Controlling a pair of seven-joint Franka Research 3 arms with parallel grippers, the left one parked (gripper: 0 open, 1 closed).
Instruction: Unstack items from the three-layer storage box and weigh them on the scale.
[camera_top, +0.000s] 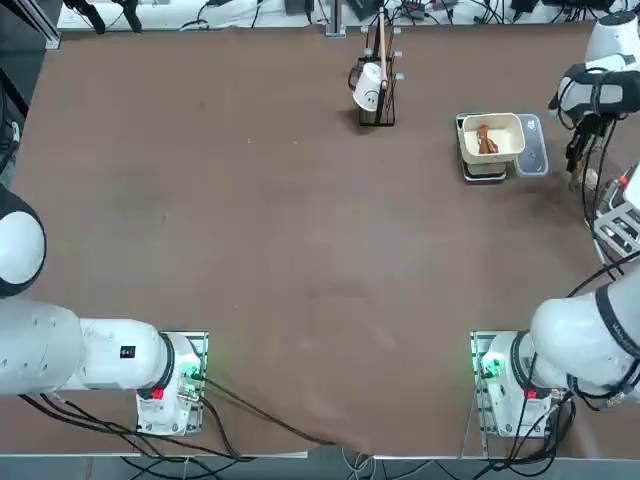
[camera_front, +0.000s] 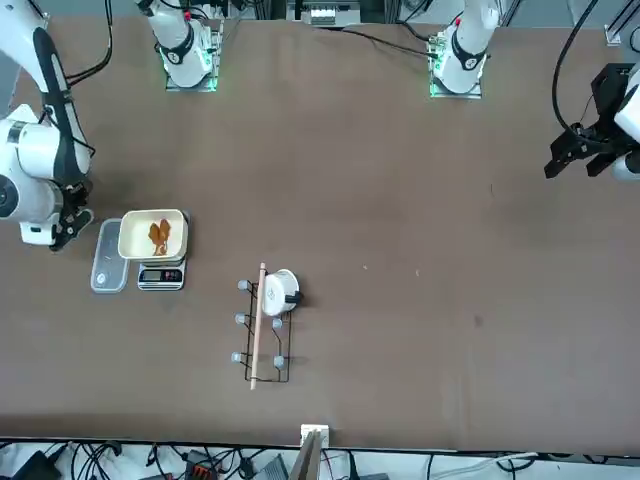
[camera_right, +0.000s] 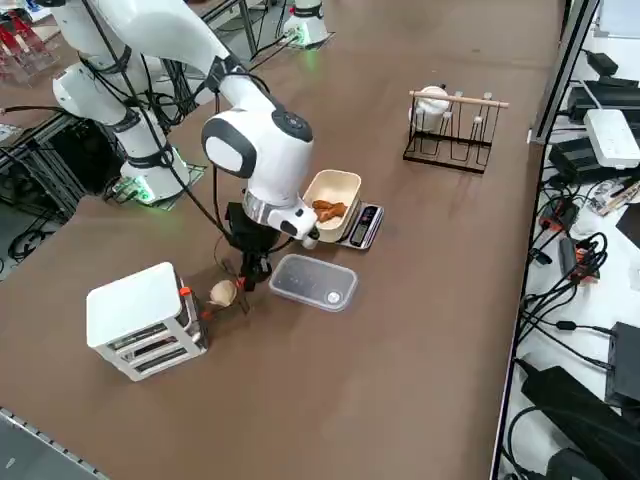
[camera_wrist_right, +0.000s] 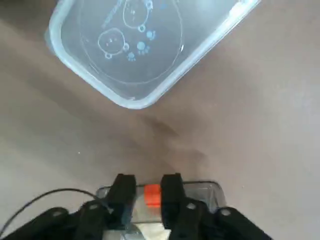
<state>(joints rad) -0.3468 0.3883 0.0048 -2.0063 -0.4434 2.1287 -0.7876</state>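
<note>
Right pincer (camera_wrist_right: 148, 192) hangs part-open and empty over the counter (camera_top: 300, 250), clear lid (camera_right: 313, 282) at its 3 o'clock, reddish-brown lump (camera_right: 328, 209) in scale bowl (camera_right: 335, 186).

Robotics lab, brown table (camera_top: 300, 250), bench-mounted arms, cable clutter (camera_right: 580, 250), electronics along edges

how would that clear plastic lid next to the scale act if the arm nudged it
The clear plastic lid looks thin and shallow, so it is probably light and would likely slide across the smooth table. Lying flat, it seems unlikely to tip or roll.
</note>
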